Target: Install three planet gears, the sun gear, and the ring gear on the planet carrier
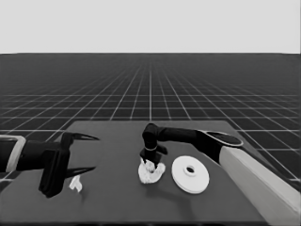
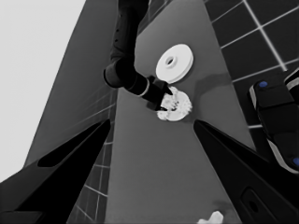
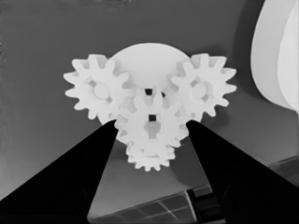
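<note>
The right hand [image 1: 149, 163] hangs over the smaller flat white round part [image 3: 145, 58] mid-table, fingers spread around the central small white toothed gear [image 3: 150, 122], apparently seating it between three others. The larger thick white round part [image 1: 190, 174] waits just right of it. The left hand [image 1: 81, 153] idles open at the left.

Right tool [image 1: 149, 163] over gears on smaller round part [image 1: 151, 173], larger round part [image 1: 190, 174] beside.

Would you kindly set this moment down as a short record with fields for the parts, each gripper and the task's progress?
smaller round part: mid-table, carrying gears
gears: four visible on it, three around, one central
right gripper: over the stack, fingers either side of the central gear; grip unclear
larger round part: flat on the table beside the stack, not yet fitted
left gripper: parked over the table's left end, open
thin white piece: lying under the left gripper
</note>
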You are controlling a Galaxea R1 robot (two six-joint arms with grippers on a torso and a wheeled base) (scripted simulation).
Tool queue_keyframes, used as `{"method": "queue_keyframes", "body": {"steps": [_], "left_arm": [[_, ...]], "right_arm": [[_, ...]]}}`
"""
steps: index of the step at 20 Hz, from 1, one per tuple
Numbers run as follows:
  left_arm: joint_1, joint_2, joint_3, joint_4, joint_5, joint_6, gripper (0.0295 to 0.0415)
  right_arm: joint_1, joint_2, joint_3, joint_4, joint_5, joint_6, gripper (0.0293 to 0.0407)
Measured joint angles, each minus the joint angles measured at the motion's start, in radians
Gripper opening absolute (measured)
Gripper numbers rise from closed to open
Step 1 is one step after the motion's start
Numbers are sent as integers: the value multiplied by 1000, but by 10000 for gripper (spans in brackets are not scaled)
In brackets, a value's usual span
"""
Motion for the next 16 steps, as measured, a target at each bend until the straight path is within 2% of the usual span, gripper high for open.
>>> {"method": "queue_keyframes", "body": {"steps": [16], "left_arm": [[0, 0, 0, 0, 0, 0, 385]], "right_arm": [[-1, -1, -1, 0, 0, 168, 309]]}}
